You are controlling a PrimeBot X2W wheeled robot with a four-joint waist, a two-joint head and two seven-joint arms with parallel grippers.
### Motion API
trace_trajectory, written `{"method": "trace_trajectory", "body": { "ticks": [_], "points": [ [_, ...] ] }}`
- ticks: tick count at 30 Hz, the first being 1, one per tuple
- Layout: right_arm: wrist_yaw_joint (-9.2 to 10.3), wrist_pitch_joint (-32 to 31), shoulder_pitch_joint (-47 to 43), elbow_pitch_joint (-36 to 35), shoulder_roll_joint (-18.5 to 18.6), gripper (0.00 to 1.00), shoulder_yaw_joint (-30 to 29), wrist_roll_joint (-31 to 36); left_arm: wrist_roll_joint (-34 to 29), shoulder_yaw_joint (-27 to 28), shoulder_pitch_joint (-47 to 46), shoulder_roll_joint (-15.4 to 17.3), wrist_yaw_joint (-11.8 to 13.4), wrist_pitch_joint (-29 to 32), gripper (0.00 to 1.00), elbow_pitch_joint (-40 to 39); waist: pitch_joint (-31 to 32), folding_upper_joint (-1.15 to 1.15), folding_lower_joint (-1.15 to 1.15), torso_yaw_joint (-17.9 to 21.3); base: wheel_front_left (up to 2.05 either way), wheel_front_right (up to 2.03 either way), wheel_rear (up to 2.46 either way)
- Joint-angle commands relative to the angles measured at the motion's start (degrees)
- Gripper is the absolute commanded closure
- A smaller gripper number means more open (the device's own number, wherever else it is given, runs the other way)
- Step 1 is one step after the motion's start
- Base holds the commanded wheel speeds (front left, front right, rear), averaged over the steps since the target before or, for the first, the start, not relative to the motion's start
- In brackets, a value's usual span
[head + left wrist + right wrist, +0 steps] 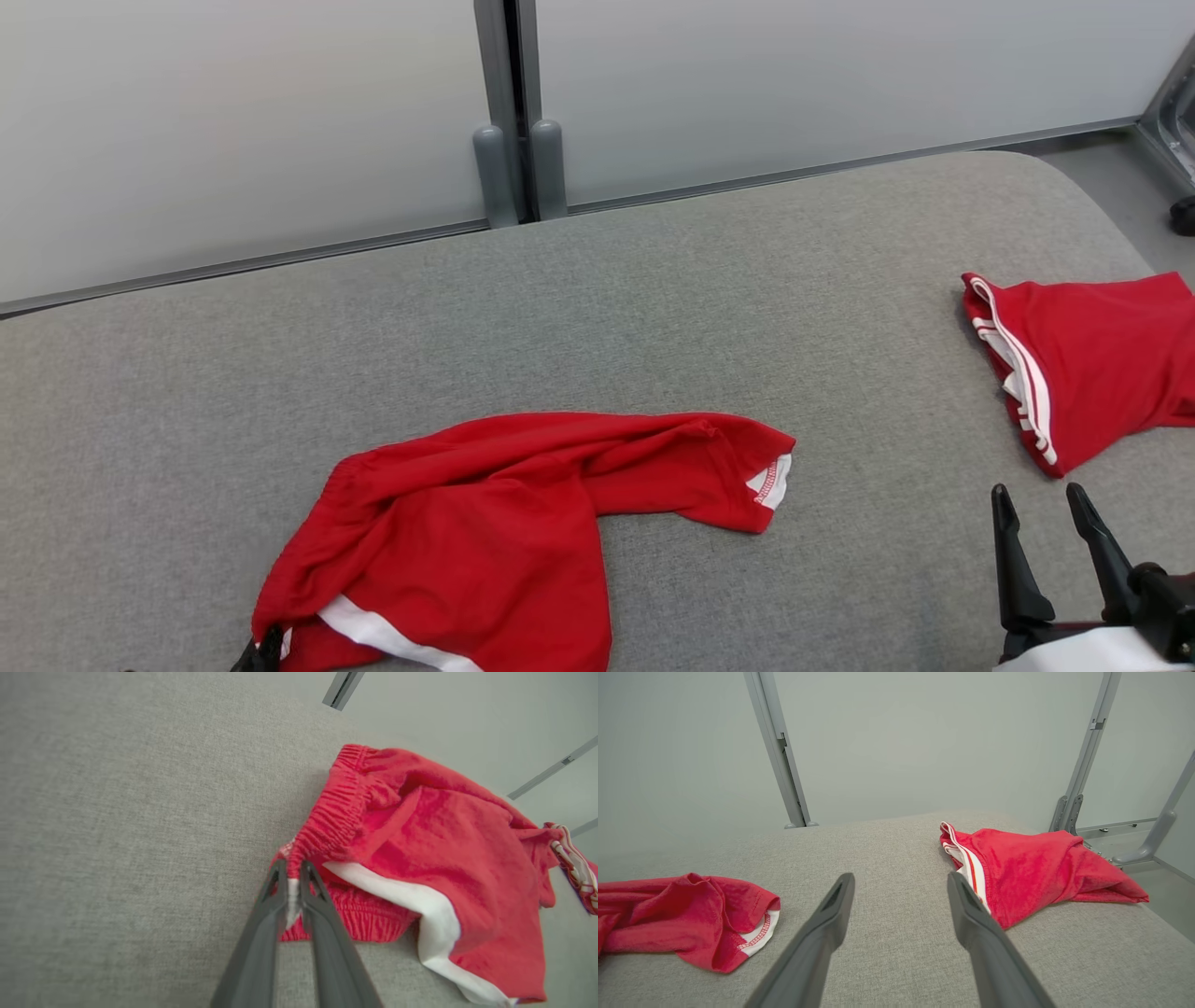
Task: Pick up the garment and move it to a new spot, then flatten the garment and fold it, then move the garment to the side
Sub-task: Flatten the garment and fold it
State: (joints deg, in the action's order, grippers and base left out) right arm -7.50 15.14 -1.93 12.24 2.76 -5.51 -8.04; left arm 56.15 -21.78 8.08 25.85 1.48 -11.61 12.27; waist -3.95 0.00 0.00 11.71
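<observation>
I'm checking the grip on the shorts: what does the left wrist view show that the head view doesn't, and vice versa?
Left wrist view, not the head view: the left gripper seen close, shut on the elastic waistband. Head view, not the left wrist view: the right gripper, open and holding nothing. Both: the red shorts with their white stripe, lying on the grey surface.

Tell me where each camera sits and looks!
Head view: on the head, looking down at the grey table and red shorts; right hand lower right.
Left wrist view: on that wrist, looking along the left hand, shut on the shorts' waistband.
Right wrist view: on that wrist, looking across the table past the open right hand.
Shared: head and right wrist both show the second red garment.
</observation>
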Motion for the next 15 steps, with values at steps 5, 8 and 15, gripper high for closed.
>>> {"method": "trace_trajectory", "body": {
  "ticks": [5,8,15],
  "points": [
    [0.01,0.0,-0.9,0.3,0.3,0.00,-0.8,0.5,2.4,1.4,0.1,-1.5,-3.6,-1.5,0.32,3.9,-0.2,0.00,0.00,-1.8,0.00,0.00,0.00],
    [0.01,0.0,-0.6,0.4,0.3,0.00,-0.7,0.7,3.3,0.8,0.0,-2.0,-5.6,-1.1,0.40,4.2,0.0,0.00,0.00,-2.6,0.00,0.00,0.00],
    [0.01,0.0,-0.6,0.5,0.3,0.00,-0.5,1.4,-0.2,0.7,1.2,1.3,-3.1,-1.4,0.00,2.8,0.9,0.00,0.00,-3.6,0.00,0.00,0.00]
  ]
}}
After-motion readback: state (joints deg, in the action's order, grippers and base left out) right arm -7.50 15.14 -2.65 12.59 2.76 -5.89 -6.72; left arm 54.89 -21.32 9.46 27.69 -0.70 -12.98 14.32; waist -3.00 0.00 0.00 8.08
